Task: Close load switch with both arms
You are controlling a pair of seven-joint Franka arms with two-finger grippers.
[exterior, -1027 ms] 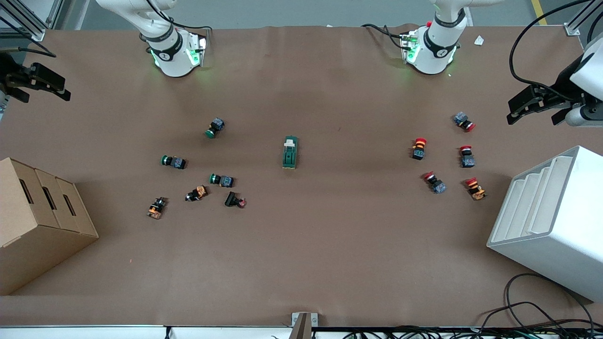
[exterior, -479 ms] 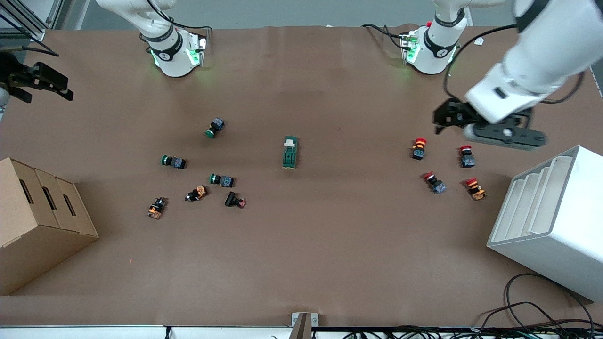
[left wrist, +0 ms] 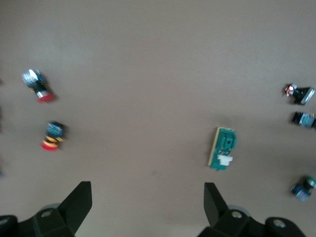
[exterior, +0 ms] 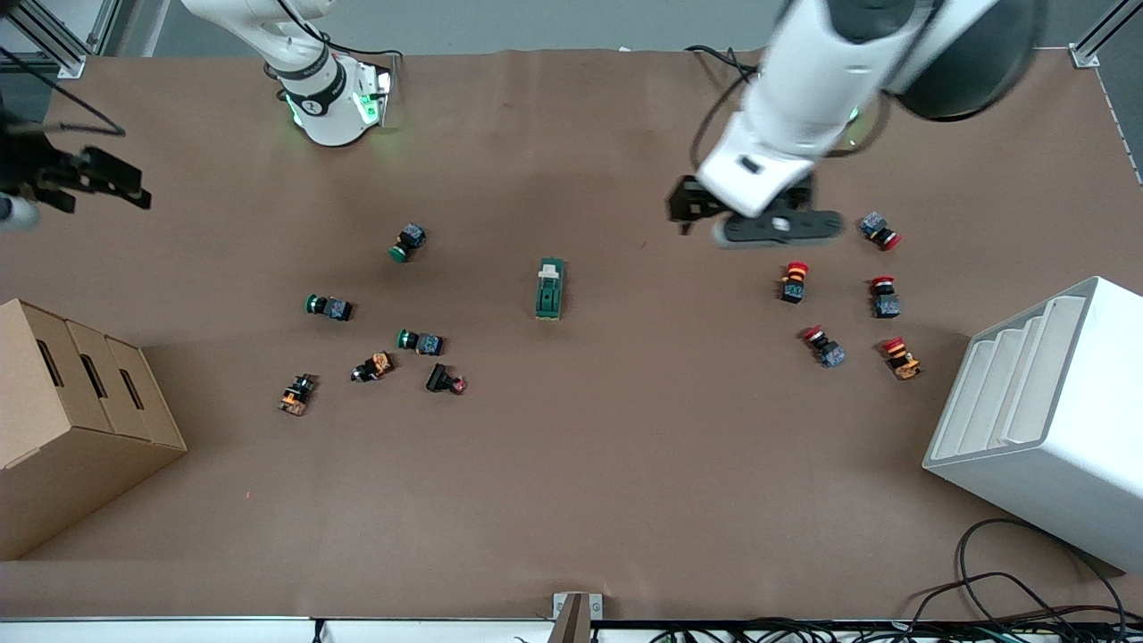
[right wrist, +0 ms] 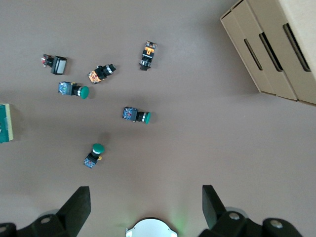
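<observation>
The load switch (exterior: 550, 288), a dark-green oblong block with a white piece at the end toward the arm bases, lies flat mid-table. It shows in the left wrist view (left wrist: 223, 148) and at the edge of the right wrist view (right wrist: 5, 123). My left gripper (exterior: 686, 212) is open and empty, up in the air over bare table between the switch and the red push buttons; its fingers (left wrist: 79, 202) stand wide apart. My right gripper (exterior: 103, 192) is open and empty, in the air over the right arm's end of the table; its fingers (right wrist: 79, 205) are wide apart.
Green, orange and black push buttons (exterior: 420, 340) are scattered toward the right arm's end, red-capped ones (exterior: 823, 346) toward the left arm's end. A cardboard box (exterior: 62, 420) stands at the right arm's end, a white rack (exterior: 1045, 420) at the left arm's end.
My left arm has swung from the left arm's end of the table in over the red buttons toward the switch. My right gripper has shifted slightly. The switch has not moved.
</observation>
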